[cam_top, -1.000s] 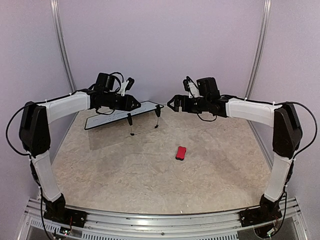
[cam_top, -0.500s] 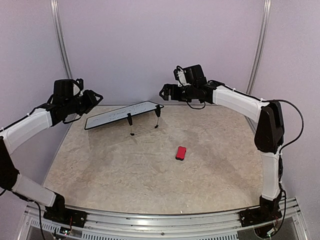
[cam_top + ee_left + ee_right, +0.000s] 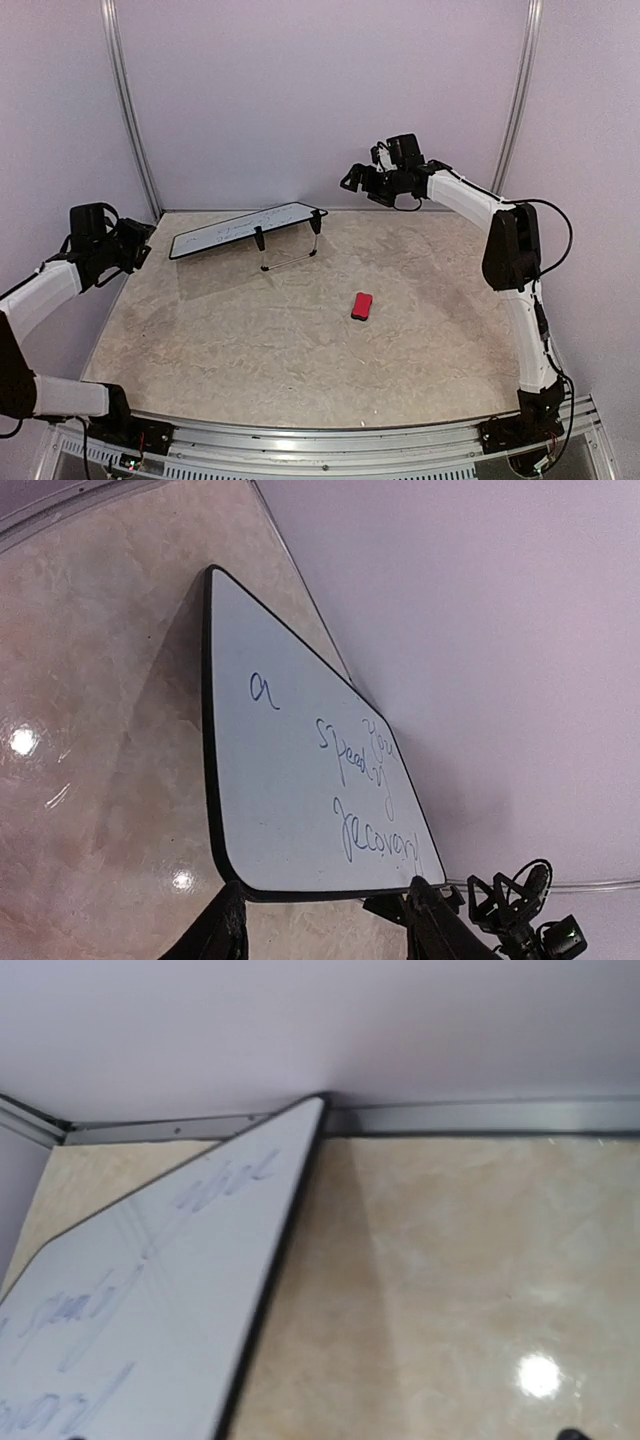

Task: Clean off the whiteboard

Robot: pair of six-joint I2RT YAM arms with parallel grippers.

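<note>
You're in a robot lab cell: plain lilac walls [image 3: 320,90] close in a marbled table [image 3: 300,350], and an aluminium rail [image 3: 330,438] runs along its near edge.

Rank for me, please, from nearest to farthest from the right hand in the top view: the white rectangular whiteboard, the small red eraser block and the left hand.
1. White rectangular whiteboard: its right end sits just left of the right hand.
2. Small red eraser block: out in the middle, nearer the viewer.
3. Left hand: far left side.
</note>
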